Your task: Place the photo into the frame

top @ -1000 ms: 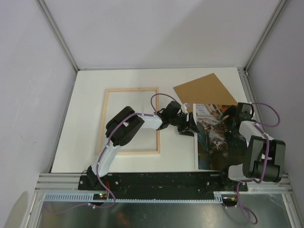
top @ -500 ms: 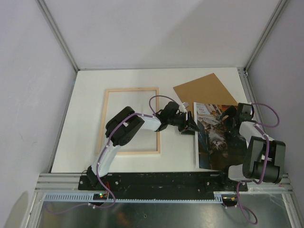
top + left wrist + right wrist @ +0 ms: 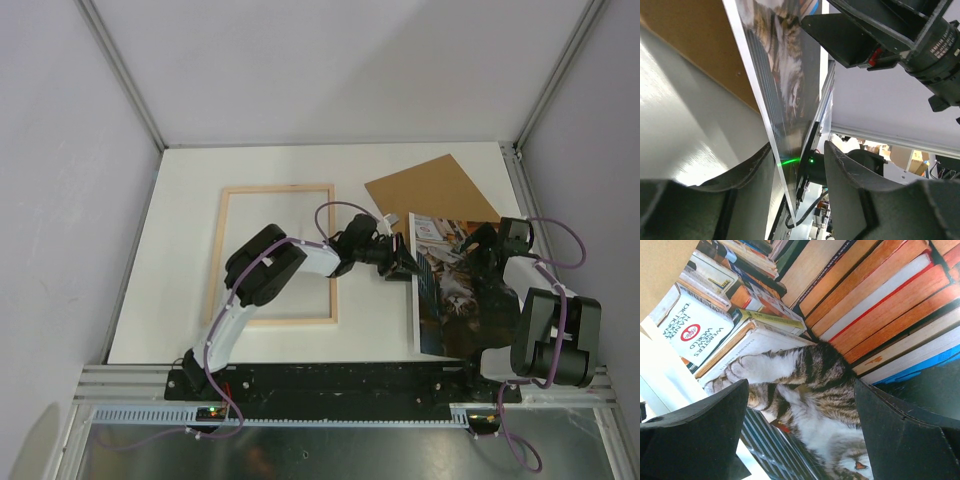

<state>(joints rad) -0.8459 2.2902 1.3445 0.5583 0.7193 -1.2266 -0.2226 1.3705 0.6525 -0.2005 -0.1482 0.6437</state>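
The photo [image 3: 452, 300], a glossy print of a cat among books, lies at the right of the table; its left edge looks lifted. My left gripper [image 3: 407, 267] is half-open and closing at that left edge. In the left wrist view the photo [image 3: 785, 75] runs edge-on between the two fingers [image 3: 745, 170] of the gripper [image 3: 799, 145], close to the left one, with a gap on the other side. My right gripper [image 3: 478, 257] is open and empty just above the photo's upper middle; the cat [image 3: 805, 390] shows between its spread fingers [image 3: 695, 435]. The frame [image 3: 228, 255] lies pale-wood side up at the left.
A plain brown backing board [image 3: 430, 188] lies at the back right, its near corner under the photo's top; it shows in the left wrist view [image 3: 695, 40] and the right wrist view [image 3: 660, 265]. The right arm [image 3: 900, 35] hangs close above the photo. Booth walls surround the table.
My left gripper has risen slightly and begun closing on the photo's left edge, and the photo has shifted a little. The right arm has hardly moved.
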